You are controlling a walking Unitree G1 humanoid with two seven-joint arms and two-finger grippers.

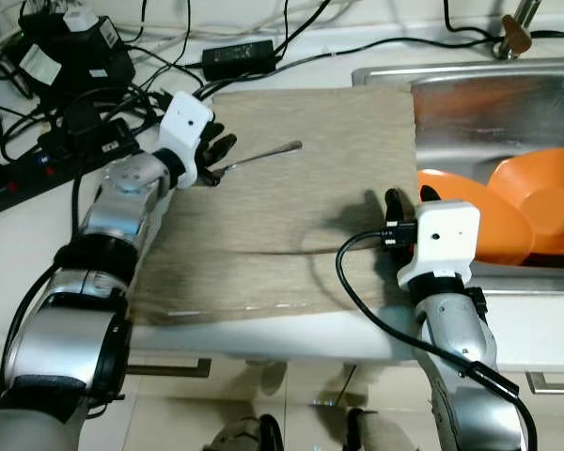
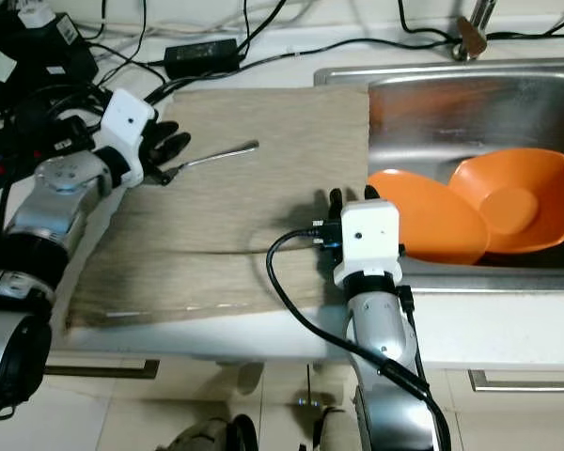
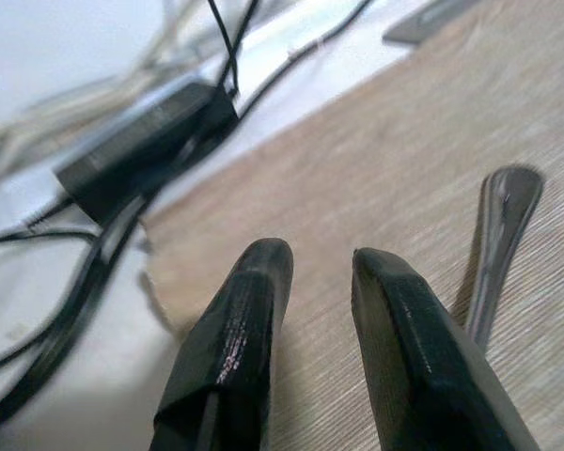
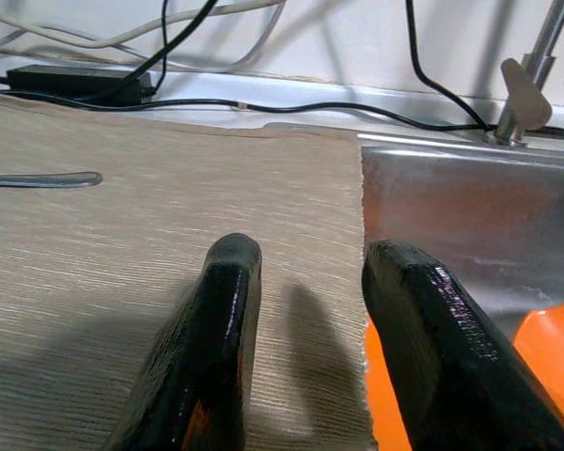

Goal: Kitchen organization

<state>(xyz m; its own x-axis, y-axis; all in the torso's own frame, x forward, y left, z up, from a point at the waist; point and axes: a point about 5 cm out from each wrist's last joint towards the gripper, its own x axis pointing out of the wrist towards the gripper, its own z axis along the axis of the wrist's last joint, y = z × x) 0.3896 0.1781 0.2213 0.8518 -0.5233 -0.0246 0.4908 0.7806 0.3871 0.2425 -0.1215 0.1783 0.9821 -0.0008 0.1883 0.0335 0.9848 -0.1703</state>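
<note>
On the beige mat [image 1: 291, 216], toward its corner farthest from the sink [image 1: 470, 103]: spoon [image 1: 259, 157], left gripper [image 1: 213, 155] slightly parted and empty beside its bowl end, right gripper [image 4: 305, 310] part-open, empty, at the sink-side edge; advise straddling the handle squarely before closing.

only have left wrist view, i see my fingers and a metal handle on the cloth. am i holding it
observer: no, the utensil lies flat on the mat beside the left gripper, not between its fingers
operator: where's the right arm
observer: the right gripper hovers open at the mat's edge next to the sink
operator: anything in the sink
observer: two orange bowls, overlapping
</note>
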